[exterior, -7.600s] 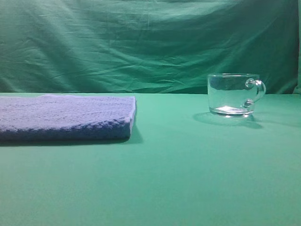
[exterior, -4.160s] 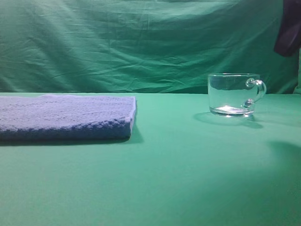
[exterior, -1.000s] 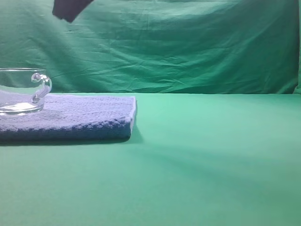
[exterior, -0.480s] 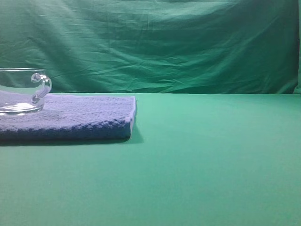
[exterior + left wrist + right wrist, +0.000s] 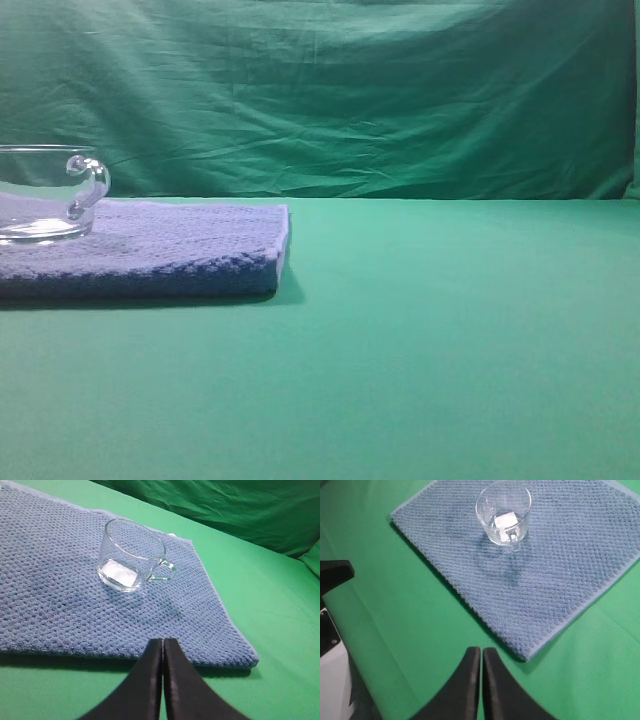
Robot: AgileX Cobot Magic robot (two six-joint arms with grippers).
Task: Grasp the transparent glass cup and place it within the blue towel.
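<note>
Right wrist view: the transparent glass cup (image 5: 503,511) is seated upright on the blue towel (image 5: 560,565). The left gripper (image 5: 163,647) and right gripper (image 5: 481,655) are closed, holding nothing.

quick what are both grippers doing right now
Left gripper: closed, empty, off the clear glass mug on the folded blue towel.
Right gripper: closed, empty.

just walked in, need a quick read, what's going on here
Nothing is being handled right now. The transparent glass cup stands upright on the blue towel, well inside its edges, with its handle sticking out to one side. The left claw and the right claw are both shut and empty, clear of the towel.
</note>
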